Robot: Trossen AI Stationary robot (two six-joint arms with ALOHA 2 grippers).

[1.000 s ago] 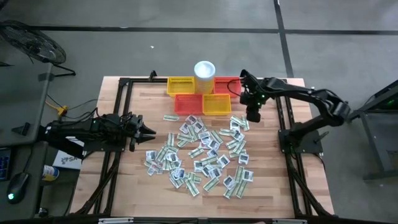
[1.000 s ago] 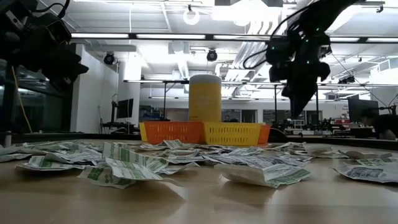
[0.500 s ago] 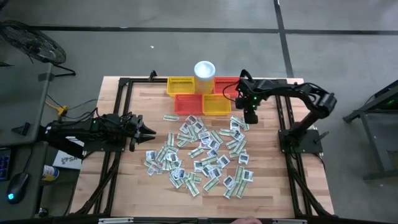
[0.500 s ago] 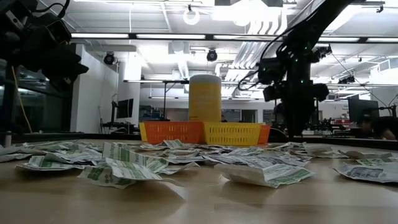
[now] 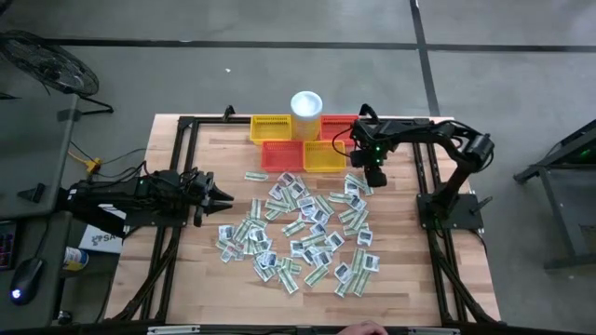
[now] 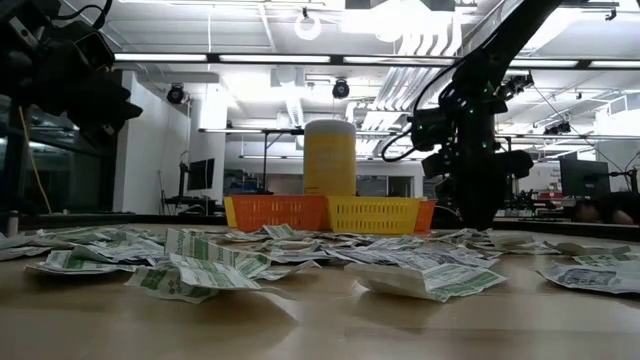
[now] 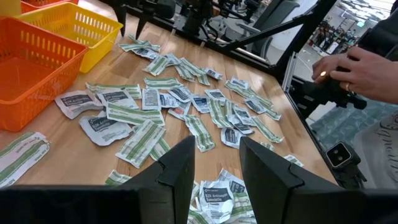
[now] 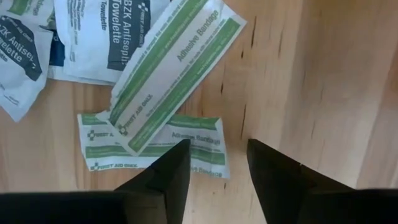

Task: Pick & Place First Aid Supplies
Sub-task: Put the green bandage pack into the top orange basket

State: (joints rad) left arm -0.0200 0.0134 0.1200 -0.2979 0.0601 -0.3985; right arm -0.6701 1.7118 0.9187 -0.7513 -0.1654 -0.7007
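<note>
The first aid supplies (image 5: pixel 303 228), several small white and green-striped packets, lie loose and partly overlapping across the middle of the wooden table. My right gripper (image 5: pixel 372 177) points down at the heap's far right corner, close above the table (image 6: pixel 480 222). It is open (image 8: pixel 217 168). Its fingers stand on either side of the end of a green-striped adhesive bandage packet (image 8: pixel 155 149) that lies flat on the wood under another one (image 8: pixel 174 68). My left gripper (image 5: pixel 226 197) waits open at the table's left, held above the table and pointing toward the heap (image 7: pixel 216 155).
Yellow baskets (image 5: pixel 270 128) (image 5: pixel 324 156) and red-orange baskets (image 5: pixel 282 154) (image 5: pixel 341 126) stand at the far edge beside a white cup (image 5: pixel 306 104). Black frame rails (image 5: pixel 424 186) run along both sides. A person's hand (image 7: pixel 354 62) is at the table's near edge.
My right gripper has come down from above the heap's far right corner toward the table. It has hardly shifted sideways, and its wrist has rolled a little. The packets have stayed put.
</note>
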